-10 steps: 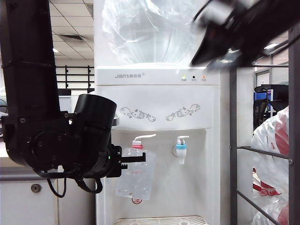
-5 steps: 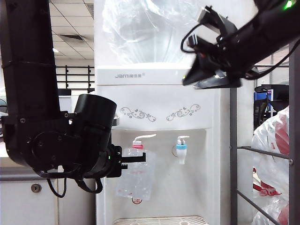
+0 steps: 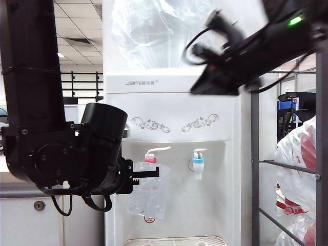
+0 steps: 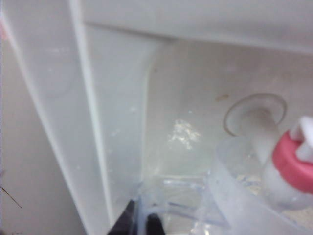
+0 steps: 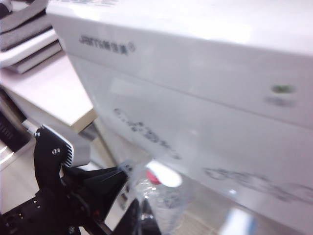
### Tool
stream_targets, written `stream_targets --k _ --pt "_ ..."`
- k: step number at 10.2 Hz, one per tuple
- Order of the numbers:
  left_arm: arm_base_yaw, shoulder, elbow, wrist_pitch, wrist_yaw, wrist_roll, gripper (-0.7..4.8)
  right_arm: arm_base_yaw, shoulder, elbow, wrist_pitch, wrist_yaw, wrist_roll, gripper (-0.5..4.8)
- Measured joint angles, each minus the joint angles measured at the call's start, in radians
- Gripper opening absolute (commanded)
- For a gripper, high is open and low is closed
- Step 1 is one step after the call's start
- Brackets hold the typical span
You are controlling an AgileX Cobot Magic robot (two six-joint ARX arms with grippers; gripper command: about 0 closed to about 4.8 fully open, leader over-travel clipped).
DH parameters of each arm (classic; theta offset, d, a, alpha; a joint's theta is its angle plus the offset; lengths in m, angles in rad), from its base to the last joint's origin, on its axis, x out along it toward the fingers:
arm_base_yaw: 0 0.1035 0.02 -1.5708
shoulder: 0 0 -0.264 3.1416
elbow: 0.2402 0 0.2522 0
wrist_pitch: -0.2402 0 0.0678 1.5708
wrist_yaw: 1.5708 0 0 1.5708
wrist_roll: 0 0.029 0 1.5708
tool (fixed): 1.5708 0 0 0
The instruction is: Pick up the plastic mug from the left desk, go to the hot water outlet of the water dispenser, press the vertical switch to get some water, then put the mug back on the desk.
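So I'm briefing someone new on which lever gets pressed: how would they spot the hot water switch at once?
Start at the white water dispenser and drop to the recess below its scroll ornaments, where two taps stand. The vertical switch is the long, thin white lever curving over the red-collared hot water outlet, above the plastic mug; the blue-collared tap beside it has a shorter lever.

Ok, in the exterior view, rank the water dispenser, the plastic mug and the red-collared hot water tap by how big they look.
1. Water dispenser, by far the largest.
2. Plastic mug, held by the shut left gripper under the tap.
3. Hot water outlet, smallest.
The shut right gripper hangs above.
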Motion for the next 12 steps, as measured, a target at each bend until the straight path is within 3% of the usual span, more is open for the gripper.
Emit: stream_targets --k 7,12 --pt "-0.001 0.000 -0.001 0.001 0.001 0.000 -0.05 0.019 0.262 0.220 -0.104 -0.005 0.001 -0.02" --pt "-0.002 0.000 -0.001 0.001 0.000 0.000 -0.05 0.026 0.336 0.272 -0.172 0.001 0.001 -0.02"
